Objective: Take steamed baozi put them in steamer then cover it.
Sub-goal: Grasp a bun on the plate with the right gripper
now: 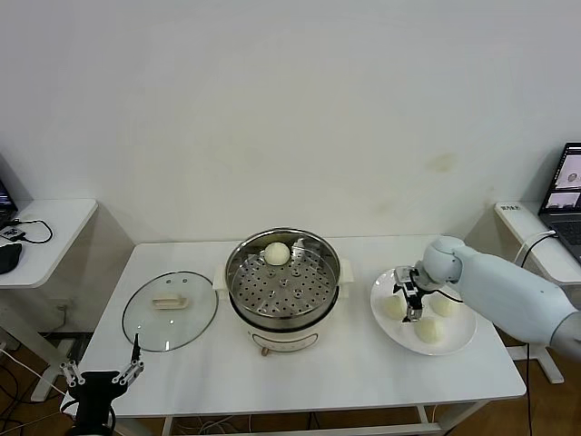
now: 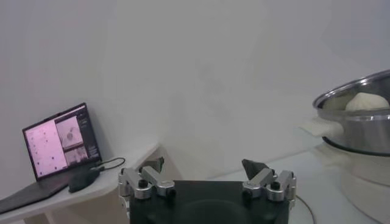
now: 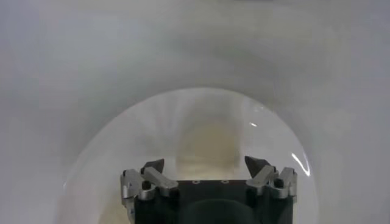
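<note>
The steamer [image 1: 282,289] stands mid-table with one baozi [image 1: 277,253] on its perforated tray at the back. It also shows in the left wrist view [image 2: 359,125] with that baozi [image 2: 367,101]. The glass cover [image 1: 170,311] lies flat on the table to its left. Three baozi lie on a white plate [image 1: 460,342]: one [image 1: 391,308], another [image 1: 446,306], a third [image 1: 429,331]. My right gripper [image 1: 409,300] is open, low over the plate beside the leftmost one. In the right wrist view a baozi [image 3: 207,146] sits between the open fingertips [image 3: 153,165] of the gripper [image 3: 204,164]. My left gripper [image 1: 102,372] [image 2: 203,165] is open and empty, parked off the table's front left corner.
A side table [image 1: 41,238] with cables stands at the left, and one with a laptop [image 1: 569,195] at the right. The left wrist view shows a laptop [image 2: 61,143] on a side table. A wall is behind the table.
</note>
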`<state>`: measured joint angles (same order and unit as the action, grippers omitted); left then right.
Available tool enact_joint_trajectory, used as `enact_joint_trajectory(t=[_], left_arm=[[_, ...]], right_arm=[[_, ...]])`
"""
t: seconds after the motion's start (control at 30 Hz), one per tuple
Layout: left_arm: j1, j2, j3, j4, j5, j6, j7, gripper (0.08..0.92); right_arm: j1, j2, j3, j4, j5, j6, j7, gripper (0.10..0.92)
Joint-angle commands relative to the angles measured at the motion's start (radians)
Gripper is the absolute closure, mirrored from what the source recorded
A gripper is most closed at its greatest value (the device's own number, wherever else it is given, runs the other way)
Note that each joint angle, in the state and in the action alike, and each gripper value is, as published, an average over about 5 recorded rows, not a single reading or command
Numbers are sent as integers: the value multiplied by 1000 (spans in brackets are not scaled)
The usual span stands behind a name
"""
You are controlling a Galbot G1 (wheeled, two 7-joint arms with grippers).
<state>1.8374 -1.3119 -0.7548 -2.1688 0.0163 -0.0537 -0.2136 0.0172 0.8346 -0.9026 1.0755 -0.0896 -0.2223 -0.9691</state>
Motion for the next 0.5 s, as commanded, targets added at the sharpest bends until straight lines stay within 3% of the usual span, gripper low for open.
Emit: enact_joint_trajectory(t=[0.03,0.3,0.5], left_arm=[[-1,0,0,2,0,-1,-1,177],[-3,-2,-1,3,0,-2,-1,177],[-5,0,0,-1,-1,-1,-1,177]], right_arm=[[-24,28,23,-46,-14,-2,4,277],[15,23,9,-34,1,-10,-29,380],[150,-18,-45,39,50,-25,-82,405]])
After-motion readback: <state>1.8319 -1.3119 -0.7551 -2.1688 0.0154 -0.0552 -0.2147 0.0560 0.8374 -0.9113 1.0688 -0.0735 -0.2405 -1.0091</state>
